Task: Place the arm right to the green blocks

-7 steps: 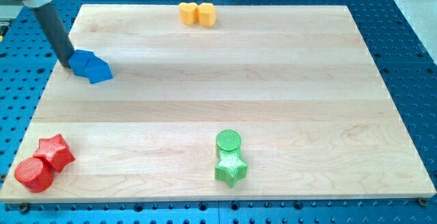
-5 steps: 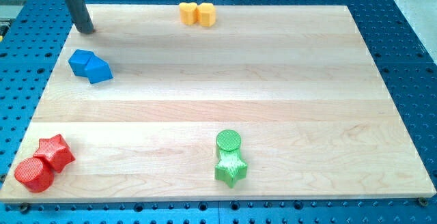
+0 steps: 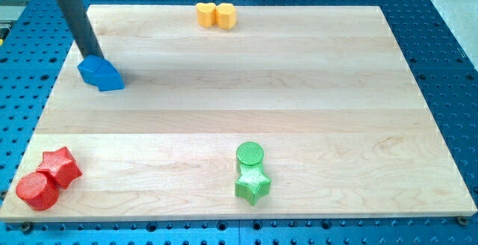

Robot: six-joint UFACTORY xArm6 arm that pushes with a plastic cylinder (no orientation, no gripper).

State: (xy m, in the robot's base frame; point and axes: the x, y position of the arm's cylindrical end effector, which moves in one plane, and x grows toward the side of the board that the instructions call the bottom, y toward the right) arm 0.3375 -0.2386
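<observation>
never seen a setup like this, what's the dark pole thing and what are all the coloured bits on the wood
The dark pole is a robot arm's pushing rod; it holds nothing, it only slides blocks around. One camera looks down at a wooden board on a blue perforated table. My tip is at the view's upper left, at the top edge of the blue blocks. Two orange blocks sit at the top edge. A red star and red cylinder lie bottom left. A green cylinder and green star sit bottom centre, far from my tip.
</observation>
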